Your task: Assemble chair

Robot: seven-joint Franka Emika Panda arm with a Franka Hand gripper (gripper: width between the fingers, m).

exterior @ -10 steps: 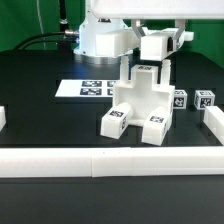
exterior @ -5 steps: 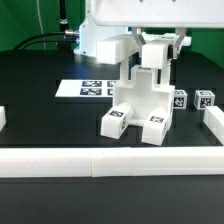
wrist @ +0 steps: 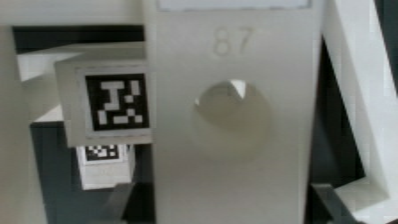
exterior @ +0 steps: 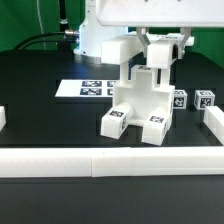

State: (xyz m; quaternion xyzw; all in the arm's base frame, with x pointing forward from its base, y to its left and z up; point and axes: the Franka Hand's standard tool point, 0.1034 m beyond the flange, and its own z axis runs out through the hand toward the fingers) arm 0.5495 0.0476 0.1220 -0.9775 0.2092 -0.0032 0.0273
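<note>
The partly built chair (exterior: 138,105) stands mid-table, a chunky white block with tagged feet toward the front. Above its rear upright hangs my gripper (exterior: 161,40), shut on a white chair part (exterior: 160,56) that sits close over the assembly; I cannot tell whether they touch. In the wrist view this part is a flat white panel (wrist: 228,110) with an embossed number and a round dimple. It fills the space between my dark fingers (wrist: 331,205). A tagged white piece (wrist: 118,100) lies behind it.
The marker board (exterior: 88,88) lies behind the chair on the exterior view's left. Two small tagged blocks (exterior: 180,98) (exterior: 204,99) sit on the right. A long white rail (exterior: 100,162) borders the front, with more rail at the right edge (exterior: 214,125).
The gripper and its held part have shifted slightly down and toward the exterior view's right. A white block still shows beside it on the left. The grip is unchanged.
</note>
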